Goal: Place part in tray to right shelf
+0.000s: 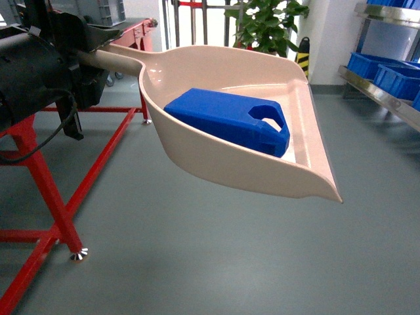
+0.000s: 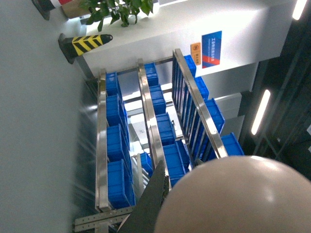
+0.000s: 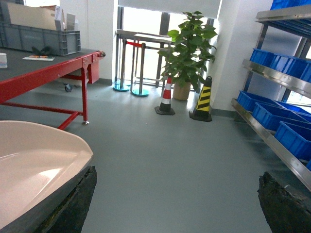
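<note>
Blue part, head view: the solid-blue plastic jerrycan-shaped part [image 1: 231, 123] lies on its side in the beige plastic scoop-shaped tray [image 1: 197, 154], handle cut-out toward the tray's open lip.
Tray carrier, head view: the left gripper [image 1: 98, 56] appears to clamp the tray's handle at upper left, held out above the grey floor [image 1: 262, 262]; the contact itself is partly hidden by the black arm.
Destination, head view: the stainless-steel right shelf [image 1: 380, 98] with large blue plastic crates [image 1: 374, 69] stands well apart at the right edge; a red-framed table [image 1: 46, 190] is at left.
Left wrist view: the tray's beige underside fills the lower right; beyond it, the shelf's shiny rails and rows of crates.
Right wrist view: the right gripper [image 3: 177, 204] hangs with dark fingers spread wide, holding nothing, the tray's rim beside its left finger; potted plant [image 3: 189, 48] and striped cone [image 3: 203, 99] behind.
Handling, judged: stiff, light, smooth plastic, likely to slide toward the lip if tilted; best grasped across its flat sides or at the handle.
</note>
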Robot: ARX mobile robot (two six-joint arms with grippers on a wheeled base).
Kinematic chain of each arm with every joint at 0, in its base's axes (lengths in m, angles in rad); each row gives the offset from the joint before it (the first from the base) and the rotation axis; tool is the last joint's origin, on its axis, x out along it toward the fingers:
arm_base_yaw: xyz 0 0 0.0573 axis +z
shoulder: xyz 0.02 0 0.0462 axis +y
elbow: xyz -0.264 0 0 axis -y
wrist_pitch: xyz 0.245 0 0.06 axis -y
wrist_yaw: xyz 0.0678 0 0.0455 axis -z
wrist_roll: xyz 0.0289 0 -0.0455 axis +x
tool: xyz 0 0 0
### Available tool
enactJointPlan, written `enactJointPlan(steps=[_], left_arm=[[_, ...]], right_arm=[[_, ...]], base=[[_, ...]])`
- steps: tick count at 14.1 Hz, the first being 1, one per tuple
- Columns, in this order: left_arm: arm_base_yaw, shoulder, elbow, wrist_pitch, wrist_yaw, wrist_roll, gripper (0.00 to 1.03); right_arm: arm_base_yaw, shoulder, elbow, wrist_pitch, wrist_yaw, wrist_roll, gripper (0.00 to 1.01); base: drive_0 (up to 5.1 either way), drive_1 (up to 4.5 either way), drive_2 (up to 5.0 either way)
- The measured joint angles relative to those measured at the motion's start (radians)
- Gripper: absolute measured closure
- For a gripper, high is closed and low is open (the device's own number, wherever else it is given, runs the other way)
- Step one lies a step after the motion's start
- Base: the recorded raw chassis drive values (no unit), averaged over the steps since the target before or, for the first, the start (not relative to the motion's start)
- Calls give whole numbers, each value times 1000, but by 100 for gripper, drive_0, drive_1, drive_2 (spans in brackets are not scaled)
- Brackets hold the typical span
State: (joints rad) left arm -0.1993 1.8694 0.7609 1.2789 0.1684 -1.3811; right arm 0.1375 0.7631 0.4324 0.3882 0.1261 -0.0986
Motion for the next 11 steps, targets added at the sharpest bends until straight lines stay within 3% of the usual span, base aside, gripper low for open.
enactJointPlan(steps=[8,11], left_arm=[[0,0,0,-1,-3,0,90],[7,2,4,-9,-8,0,90]], right_arm=[[0,1,0,-1,0,0,3],[0,11,0,-9,0,0,3]], base=[[1,431,-429],[-173,-173,-173]])
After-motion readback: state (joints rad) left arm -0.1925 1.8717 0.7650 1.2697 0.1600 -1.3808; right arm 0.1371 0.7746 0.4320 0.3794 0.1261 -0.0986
